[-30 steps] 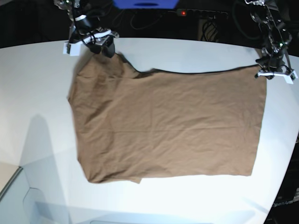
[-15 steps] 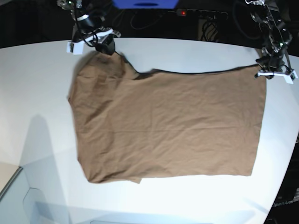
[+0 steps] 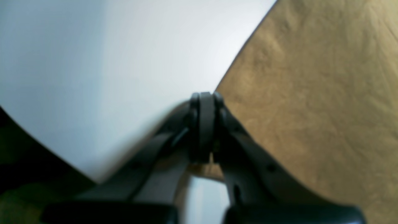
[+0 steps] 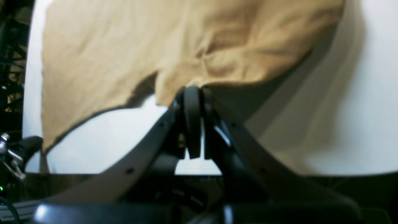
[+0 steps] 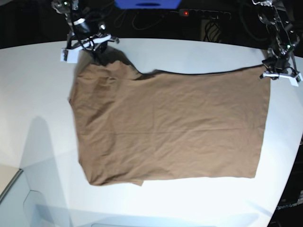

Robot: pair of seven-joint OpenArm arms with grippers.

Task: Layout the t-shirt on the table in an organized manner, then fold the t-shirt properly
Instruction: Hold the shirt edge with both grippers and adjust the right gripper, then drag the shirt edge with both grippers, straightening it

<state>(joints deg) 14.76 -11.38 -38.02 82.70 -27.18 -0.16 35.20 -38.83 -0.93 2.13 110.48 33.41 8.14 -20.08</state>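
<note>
The brown t-shirt (image 5: 170,127) lies spread flat on the white table (image 5: 38,94), its length running left to right. My left gripper (image 5: 267,72) is at the shirt's far right corner. In the left wrist view it (image 3: 203,98) is shut on the shirt's edge (image 3: 311,93). My right gripper (image 5: 94,51) is at the far left corner. In the right wrist view it (image 4: 192,91) is shut on the fabric's edge (image 4: 186,46) and holds it slightly above the table, with a shadow underneath.
Beyond the table's curved back edge is a dark area with cables, a power strip with a red light (image 5: 203,14) and a blue object (image 5: 147,4). A grey panel (image 5: 9,189) shows at the lower left corner.
My right gripper has moved left and back, closing on the shirt's far left corner. The left gripper and the shirt have stayed in place.
</note>
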